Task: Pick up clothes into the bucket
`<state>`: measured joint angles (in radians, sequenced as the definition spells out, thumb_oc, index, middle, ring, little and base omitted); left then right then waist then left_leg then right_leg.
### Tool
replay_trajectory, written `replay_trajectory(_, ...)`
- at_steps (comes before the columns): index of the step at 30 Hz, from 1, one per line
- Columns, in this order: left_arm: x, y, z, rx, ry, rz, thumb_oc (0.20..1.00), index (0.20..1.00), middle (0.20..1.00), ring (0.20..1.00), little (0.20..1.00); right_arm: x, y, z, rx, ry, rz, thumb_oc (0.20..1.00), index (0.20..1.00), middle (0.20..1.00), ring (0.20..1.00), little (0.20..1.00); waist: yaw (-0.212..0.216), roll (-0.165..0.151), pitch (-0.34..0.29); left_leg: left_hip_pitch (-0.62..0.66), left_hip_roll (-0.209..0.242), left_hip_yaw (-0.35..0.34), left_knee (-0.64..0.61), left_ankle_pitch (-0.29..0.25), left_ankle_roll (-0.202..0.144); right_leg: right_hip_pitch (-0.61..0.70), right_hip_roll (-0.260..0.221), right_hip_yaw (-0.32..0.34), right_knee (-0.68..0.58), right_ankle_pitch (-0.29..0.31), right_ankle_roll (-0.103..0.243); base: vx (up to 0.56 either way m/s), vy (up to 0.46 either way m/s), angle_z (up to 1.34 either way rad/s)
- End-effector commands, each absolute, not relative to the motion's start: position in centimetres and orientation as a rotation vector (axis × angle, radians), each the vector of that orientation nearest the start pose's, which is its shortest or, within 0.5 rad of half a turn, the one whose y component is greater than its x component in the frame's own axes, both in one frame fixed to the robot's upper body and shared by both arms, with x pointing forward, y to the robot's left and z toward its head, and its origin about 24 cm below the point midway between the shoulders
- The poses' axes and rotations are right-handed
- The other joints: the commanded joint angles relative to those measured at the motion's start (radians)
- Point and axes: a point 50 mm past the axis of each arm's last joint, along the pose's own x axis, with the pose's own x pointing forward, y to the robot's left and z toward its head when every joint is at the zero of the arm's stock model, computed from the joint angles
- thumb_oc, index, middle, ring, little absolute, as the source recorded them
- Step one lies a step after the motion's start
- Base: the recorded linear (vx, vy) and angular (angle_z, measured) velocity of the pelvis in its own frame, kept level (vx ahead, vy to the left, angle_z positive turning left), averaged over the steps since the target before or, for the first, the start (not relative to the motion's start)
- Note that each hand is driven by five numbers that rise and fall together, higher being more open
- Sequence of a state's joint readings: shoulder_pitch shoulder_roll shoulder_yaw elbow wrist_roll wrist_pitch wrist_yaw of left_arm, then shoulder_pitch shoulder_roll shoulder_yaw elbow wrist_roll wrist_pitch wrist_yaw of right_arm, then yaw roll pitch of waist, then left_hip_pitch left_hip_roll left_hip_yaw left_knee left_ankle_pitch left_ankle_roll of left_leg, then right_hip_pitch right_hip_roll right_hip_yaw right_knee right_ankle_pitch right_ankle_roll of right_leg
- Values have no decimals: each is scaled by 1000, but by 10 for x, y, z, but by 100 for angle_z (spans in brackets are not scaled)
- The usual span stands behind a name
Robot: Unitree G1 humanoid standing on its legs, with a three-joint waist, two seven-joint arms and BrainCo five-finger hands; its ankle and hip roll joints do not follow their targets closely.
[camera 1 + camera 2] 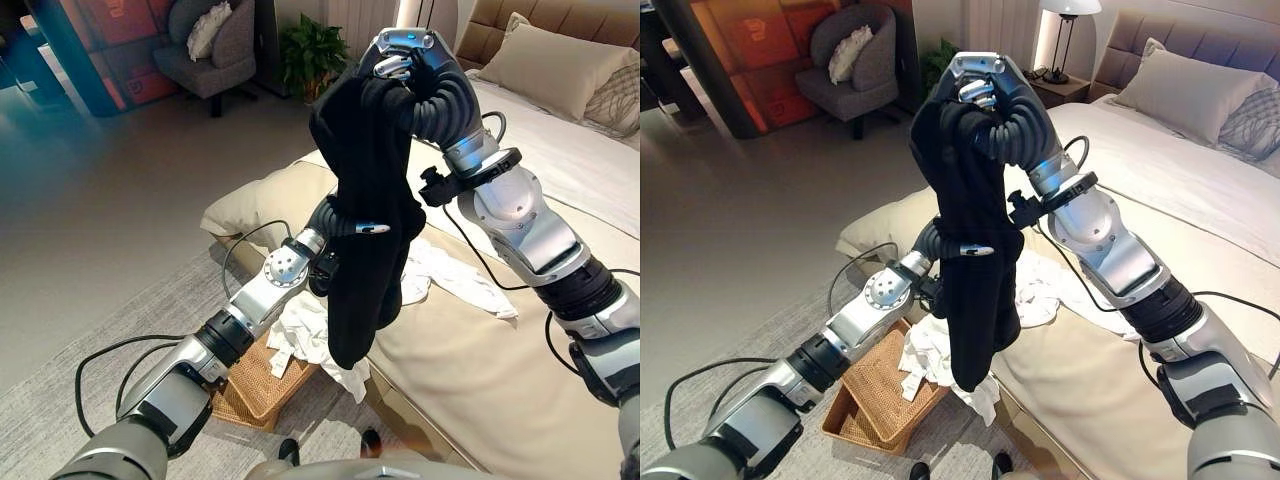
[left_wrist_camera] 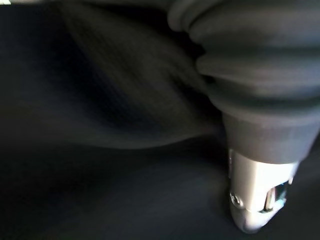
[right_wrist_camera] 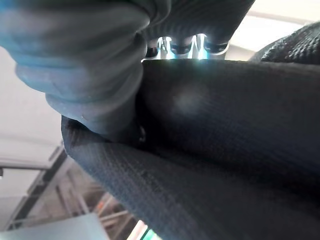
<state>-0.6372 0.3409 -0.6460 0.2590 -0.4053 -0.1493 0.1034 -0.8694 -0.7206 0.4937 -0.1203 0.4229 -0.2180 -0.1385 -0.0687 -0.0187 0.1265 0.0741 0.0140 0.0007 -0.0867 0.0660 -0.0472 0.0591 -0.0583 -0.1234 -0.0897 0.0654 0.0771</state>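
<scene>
Up at the top centre, the right robot hand [image 1: 400, 62] is clenched on a black garment [image 1: 368, 230], which hangs with its long axis vertical, its lower end pointing down above the wicker basket [image 1: 872, 398] beside the bed [image 1: 1110, 390]. Midway, the left robot hand [image 1: 362, 229] is open against the cloth. White clothes [image 1: 300, 335] drape over the basket's edge.

The room is unevenly lit, dim at left and bright over the bed, and a lamp [image 1: 1070, 8] glows at the top edge, right of centre, in the right eye view. The floor [image 1: 110, 190] at left carries a soft sheen. Straight lines bow slightly near the frame edges. The black cloth [image 1: 365, 200] at centre swallows detail. The left wrist view is dark and smeared. In the right wrist view, glare shows between the fingers [image 3: 165, 46] at top.
</scene>
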Motion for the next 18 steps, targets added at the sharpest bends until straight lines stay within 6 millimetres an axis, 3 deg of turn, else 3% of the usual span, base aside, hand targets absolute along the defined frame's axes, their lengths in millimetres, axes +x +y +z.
replay_trajectory(1, 334, 33, 150, 231, -366, -589, 1000, 1000, 1000, 1000, 1000, 255, -76, 349, -238, -1223, 609, 200, 200, 200, 200, 200, -8, -56, -32, -18, -23, -5, 97, -91, 20, -13, -72, -19, 91, -35, 65, 9, 4, -5)
replay_trajectory(10, 319, 8, 156, 73, -304, -800, 1000, 1000, 1000, 1000, 1000, 256, -69, 350, -216, -1213, 618, 200, 200, 200, 200, 200, -20, -51, -35, -17, -24, 2, 97, -92, 21, -17, -72, -9, 90, -31, 66, 1, 1, -2)
replay_trajectory(11, 317, 7, 157, 50, -290, -832, 517, 517, 517, 517, 517, 256, -69, 350, -219, -1208, 625, 200, 200, 200, 200, 200, -21, -50, -36, -15, -24, 2, 97, -93, 21, -16, -71, -9, 89, -31, 66, 38, -1, -3)
replay_trajectory(12, 316, 8, 157, 29, -281, -846, 200, 200, 200, 200, 200, 256, -68, 349, -220, -1203, 634, 200, 200, 200, 200, 200, -22, -48, -36, -7, -22, 2, 93, -101, 19, -8, -68, -8, 87, -37, 67, 44, -3, -4)
replay_trajectory(18, 313, 20, 159, 9, -270, -863, 200, 200, 200, 200, 200, 257, -70, 341, -233, -1168, 656, 200, 200, 200, 200, 200, -22, -51, -39, -7, -20, 1, 91, -101, 15, -7, -68, -9, 84, -37, 65, 11, -2, -2)
